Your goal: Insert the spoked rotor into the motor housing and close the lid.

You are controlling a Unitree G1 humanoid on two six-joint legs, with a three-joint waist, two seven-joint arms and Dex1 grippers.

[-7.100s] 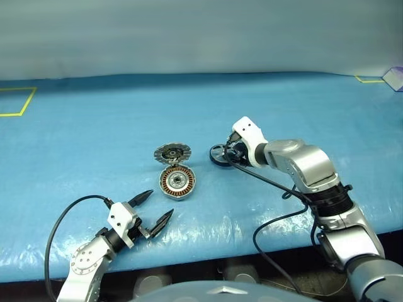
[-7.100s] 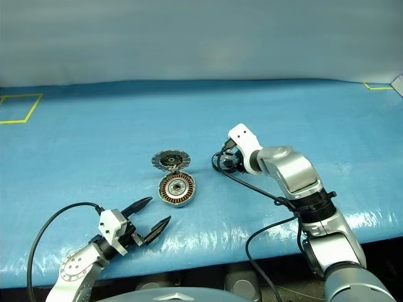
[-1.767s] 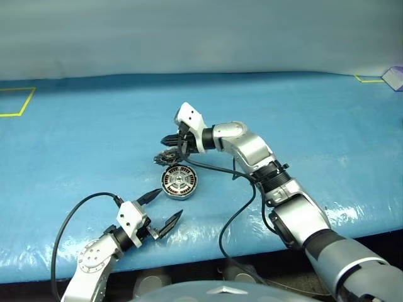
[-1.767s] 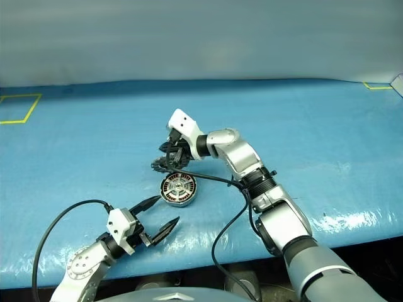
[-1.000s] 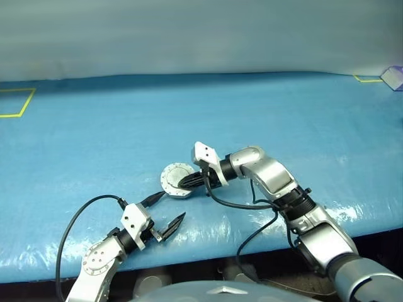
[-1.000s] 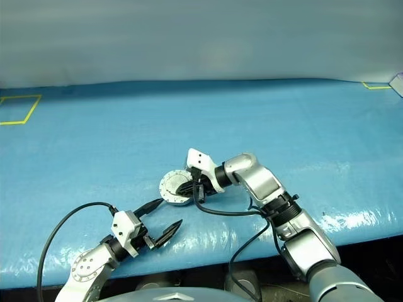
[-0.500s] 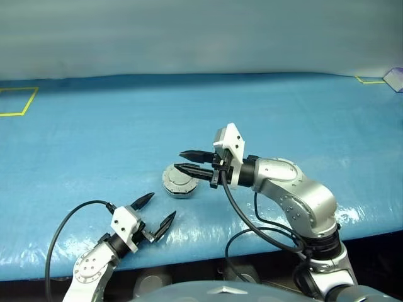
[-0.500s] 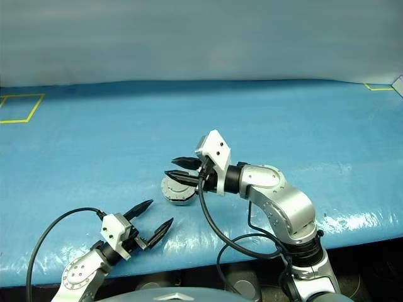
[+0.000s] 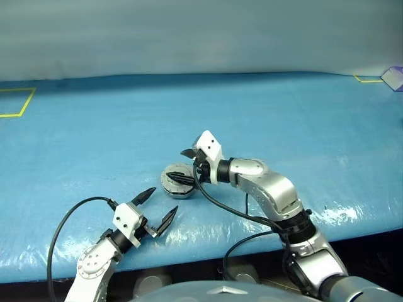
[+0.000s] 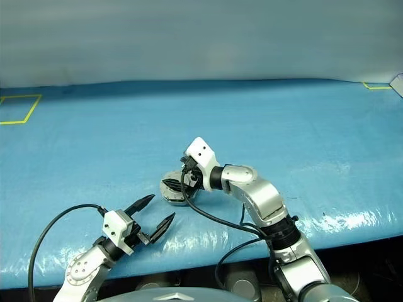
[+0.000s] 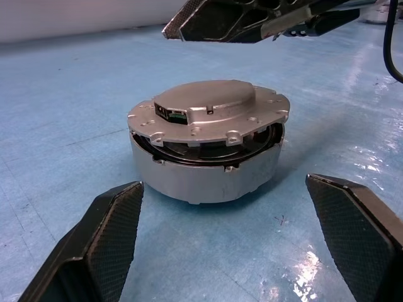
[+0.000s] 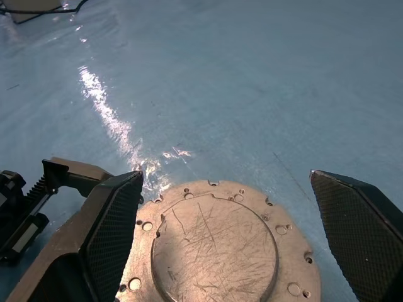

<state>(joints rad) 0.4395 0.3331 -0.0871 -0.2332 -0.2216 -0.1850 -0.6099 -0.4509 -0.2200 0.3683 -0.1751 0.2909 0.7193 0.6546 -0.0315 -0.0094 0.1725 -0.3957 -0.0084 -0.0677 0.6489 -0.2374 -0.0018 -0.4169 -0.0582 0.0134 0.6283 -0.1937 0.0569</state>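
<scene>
lid [image 11: 211,113] sits plain face up on motor housing [image 11: 208,167] mid tabletop [image 9: 283,107] — small gap shows, probably not seated | right claw [image 9: 187,166] spread wide over it, likely to press | left claw [image 9: 154,208] apart, idle nearby

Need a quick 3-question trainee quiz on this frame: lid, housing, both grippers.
1. True or false: the round grey metal lid sits on top of the round grey motor housing.
2. Which gripper hovers directly over the lid? A) left gripper B) right gripper
3. Fill in: in the left wrist view a dark gap shows between the lid's rim and the housing, so the lid looks not fully ____.

Key: 1 true. 2 B; it is open, with one finger on each side of the lid in its wrist view. The left gripper, also open, stays short of the housing on the blue table cover. 3 seated.
</scene>
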